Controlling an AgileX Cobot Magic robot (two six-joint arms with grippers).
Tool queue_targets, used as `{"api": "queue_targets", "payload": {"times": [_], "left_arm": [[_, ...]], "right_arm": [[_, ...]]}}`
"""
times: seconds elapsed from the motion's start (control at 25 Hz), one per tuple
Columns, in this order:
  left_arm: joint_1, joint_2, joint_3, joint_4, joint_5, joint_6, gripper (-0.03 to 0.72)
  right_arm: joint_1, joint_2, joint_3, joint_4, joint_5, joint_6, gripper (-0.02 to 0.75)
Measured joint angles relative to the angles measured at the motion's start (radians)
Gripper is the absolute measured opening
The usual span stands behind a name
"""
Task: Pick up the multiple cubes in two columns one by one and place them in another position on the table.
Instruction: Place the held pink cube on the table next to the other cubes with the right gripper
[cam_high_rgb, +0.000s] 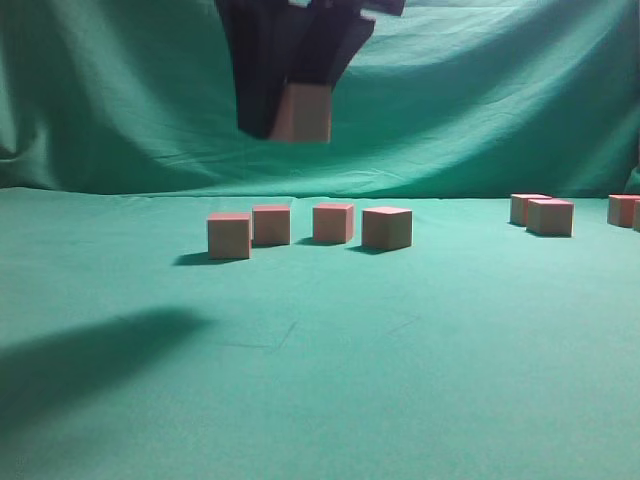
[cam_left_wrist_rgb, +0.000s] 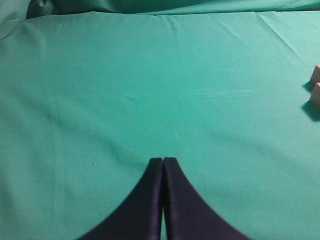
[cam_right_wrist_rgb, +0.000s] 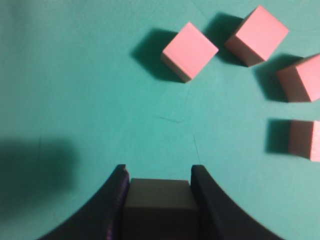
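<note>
right end effector (cam_high_rgb: 300, 112): clamped on one cube (cam_high_rgb: 303, 113), held high over surface (cam_high_rgb: 320, 360) | four cubes (cam_high_rgb: 310, 228) in row below | left end effector (cam_left_wrist_rgb: 163, 161): together, empty

Cubes on the table, one held above them

Four cubes (cam_high_rgb: 310, 226) sit in a row mid-table (cam_high_rgb: 320, 400); more cubes (cam_high_rgb: 550, 216) lie far right. The right gripper (cam_high_rgb: 300, 112) holds one cube (cam_high_rgb: 303, 113) above the row.

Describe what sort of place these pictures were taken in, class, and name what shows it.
Probably a staged robot test bench, not a home: green cloth covers the table and hangs behind it, identical pink cubes sit in rows, and a black gripper holds one aloft.
</note>
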Motion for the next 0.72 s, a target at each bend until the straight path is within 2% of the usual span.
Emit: {"api": "queue_targets", "payload": {"times": [0.48,0.72], "left_arm": [[0.0,0.0,0.0,0.0,0.0,0.0,0.0],[0.0,0.0,0.0,0.0,0.0,0.0,0.0]], "right_arm": [[0.0,0.149,0.0,0.057,-0.144,0.008,0.271],[-0.006,0.176,0.0,0.056,-0.201,0.117,0.271]]}}
